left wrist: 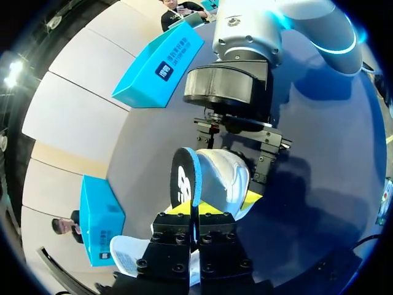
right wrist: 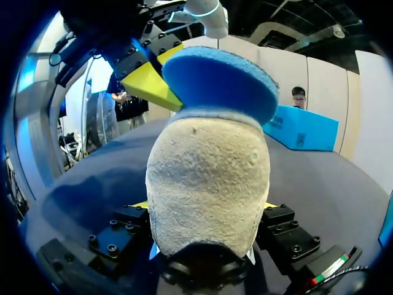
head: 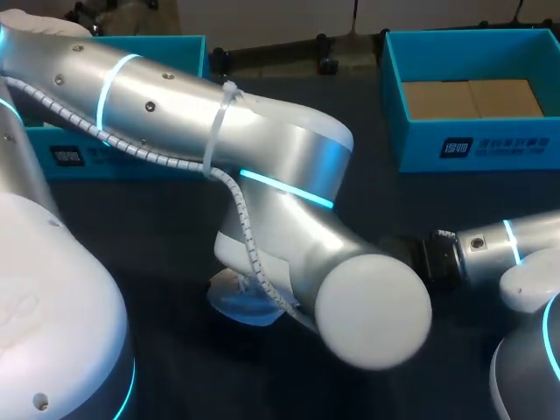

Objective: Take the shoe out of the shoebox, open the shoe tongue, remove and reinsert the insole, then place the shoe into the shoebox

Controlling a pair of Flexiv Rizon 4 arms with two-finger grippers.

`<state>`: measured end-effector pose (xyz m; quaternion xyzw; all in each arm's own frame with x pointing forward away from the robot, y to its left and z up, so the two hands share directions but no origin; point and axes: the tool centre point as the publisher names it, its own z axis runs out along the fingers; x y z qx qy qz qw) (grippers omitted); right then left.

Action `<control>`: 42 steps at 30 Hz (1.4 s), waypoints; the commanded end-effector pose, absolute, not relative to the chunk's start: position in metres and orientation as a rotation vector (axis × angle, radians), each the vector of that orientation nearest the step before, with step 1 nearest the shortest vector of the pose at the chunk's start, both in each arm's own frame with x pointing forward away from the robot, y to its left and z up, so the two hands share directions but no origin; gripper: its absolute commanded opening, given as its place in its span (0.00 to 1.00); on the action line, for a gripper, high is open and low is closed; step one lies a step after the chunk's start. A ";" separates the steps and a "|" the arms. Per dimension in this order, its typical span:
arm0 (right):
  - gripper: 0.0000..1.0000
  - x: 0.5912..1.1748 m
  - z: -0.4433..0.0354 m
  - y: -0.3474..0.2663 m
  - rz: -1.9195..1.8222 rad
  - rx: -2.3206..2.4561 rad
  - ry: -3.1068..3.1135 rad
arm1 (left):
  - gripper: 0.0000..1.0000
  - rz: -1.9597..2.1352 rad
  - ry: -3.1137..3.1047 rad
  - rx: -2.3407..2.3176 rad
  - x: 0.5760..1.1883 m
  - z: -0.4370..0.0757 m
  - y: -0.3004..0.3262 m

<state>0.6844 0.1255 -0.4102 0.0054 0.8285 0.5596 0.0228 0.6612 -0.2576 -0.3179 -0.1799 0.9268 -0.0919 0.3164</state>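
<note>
The left hand (left wrist: 196, 210) pinches the upright insole (left wrist: 183, 178) (black top bearing a white logo, blue underside) beside the white shoe (left wrist: 226, 177). The right hand (right wrist: 206, 206) grips that shoe from both sides, low centre in the head view. An open teal shoebox (head: 490, 144), its label left unread, stands on the counter (head: 157, 219) at upper right.

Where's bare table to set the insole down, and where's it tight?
Bare: the table strip between the right shoebox and the right arm; also the stretch in front of the left shoebox. Crowded: the middle, with the left arm over the shoe and the right arm close beside.
</note>
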 end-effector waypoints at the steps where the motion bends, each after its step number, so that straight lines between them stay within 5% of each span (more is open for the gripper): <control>1: 0.00 0.684 -0.410 0.127 1.726 0.017 2.572 | 0.18 -0.279 2.488 -0.447 0.665 -0.316 -0.248; 2: 0.00 0.684 -0.410 0.127 1.726 0.017 2.572 | 0.33 -0.283 2.494 -0.428 0.664 -0.316 -0.247; 3: 0.00 0.684 -0.410 0.127 1.726 0.017 2.572 | 0.34 -0.289 2.501 -0.422 0.663 -0.317 -0.246; 42: 0.00 0.684 -0.410 0.127 1.726 0.017 2.572 | 0.31 -0.376 2.513 -0.273 0.659 -0.338 -0.252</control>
